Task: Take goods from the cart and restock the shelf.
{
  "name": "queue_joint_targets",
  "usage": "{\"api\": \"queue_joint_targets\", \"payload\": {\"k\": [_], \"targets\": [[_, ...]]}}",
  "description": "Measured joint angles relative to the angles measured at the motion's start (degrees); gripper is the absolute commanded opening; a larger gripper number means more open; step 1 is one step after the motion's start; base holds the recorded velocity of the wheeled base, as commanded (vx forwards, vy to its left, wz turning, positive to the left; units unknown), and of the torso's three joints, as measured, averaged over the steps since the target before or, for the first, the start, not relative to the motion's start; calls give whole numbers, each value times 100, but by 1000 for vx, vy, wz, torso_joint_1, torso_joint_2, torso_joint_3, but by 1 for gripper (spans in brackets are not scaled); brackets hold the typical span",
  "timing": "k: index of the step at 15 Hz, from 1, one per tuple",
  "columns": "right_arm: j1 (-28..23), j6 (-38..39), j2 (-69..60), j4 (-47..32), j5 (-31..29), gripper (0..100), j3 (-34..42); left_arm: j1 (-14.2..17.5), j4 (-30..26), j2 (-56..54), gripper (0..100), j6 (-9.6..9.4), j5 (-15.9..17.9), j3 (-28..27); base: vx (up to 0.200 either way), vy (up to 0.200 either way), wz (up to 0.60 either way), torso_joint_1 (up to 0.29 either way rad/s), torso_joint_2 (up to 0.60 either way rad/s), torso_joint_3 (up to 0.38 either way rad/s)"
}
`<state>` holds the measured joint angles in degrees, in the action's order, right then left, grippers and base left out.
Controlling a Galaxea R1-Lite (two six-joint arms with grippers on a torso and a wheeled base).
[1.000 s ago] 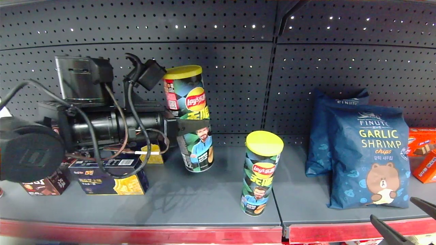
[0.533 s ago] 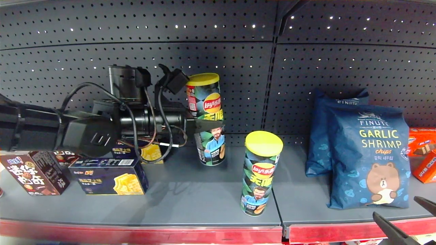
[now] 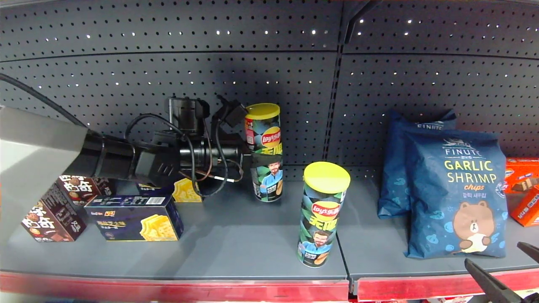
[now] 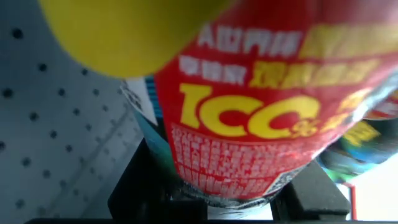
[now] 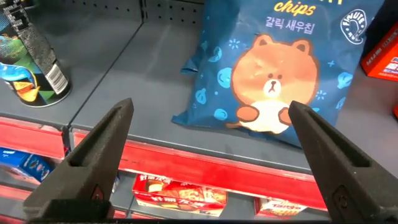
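- Chips can [image 3: 264, 126]: upright at the back of the shelf [image 3: 236, 248], behind and to the left of a second can [image 3: 322, 214] standing near the front edge. Whether its base touches the shelf cannot be told.
- Left gripper [image 3: 255, 159]: clamped on the can's mid-body.
- Right gripper [image 5: 210, 106]: jaws wide apart, carrying nothing, before the blue bag [image 5: 267, 68].
- Judged status: placement nearly complete. Release, withdrawal and further restocking are left.

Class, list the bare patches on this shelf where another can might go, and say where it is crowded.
Widest: shelf between the blue box and front can, ahead of the held can in the left claw. A narrower strip lies between front can and chip bags. Crowded: brown boxes at left, orange boxes at right.
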<state>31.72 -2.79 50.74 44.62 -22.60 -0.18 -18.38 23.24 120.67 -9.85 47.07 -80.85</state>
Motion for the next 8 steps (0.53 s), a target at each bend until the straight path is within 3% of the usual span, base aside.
{"api": "queue_joint_targets", "payload": {"k": [4, 8], "targets": [[-9, 0, 4, 0, 0, 100, 2, -11, -22, 546, 0, -7, 11, -735, 0, 0, 0, 0, 0, 0], [-13, 0, 2, -6, 2, 100, 7, -118, -57, 848, 0, -9, 17, -923, 0, 0, 0, 0, 0, 0]]}}
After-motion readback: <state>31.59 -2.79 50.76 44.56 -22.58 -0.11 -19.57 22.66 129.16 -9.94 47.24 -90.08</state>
